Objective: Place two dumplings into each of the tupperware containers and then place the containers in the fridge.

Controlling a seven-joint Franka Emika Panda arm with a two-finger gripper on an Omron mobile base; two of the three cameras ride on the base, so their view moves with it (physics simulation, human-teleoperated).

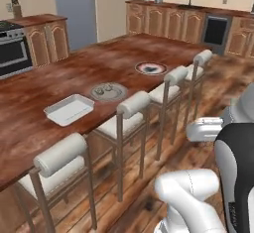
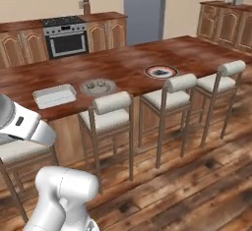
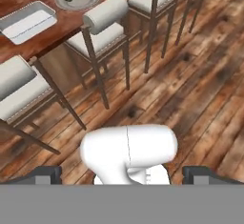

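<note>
Striped-rim plate (image 1: 151, 68) beyond hand view

The wooden counter (image 1: 59, 78) is carrying a white tray (image 1: 69, 109) at left, a grey plate (image 1: 108, 91) with dumplings (image 1: 104, 88) beside it, and a striped plate (image 1: 151, 68) farther right.

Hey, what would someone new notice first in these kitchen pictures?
The long wooden counter with a row of white-cushioned stools along its near edge. On it lie a white rectangular tray, a round grey plate with dumplings, and farther along a plate with a dark striped rim.
</note>
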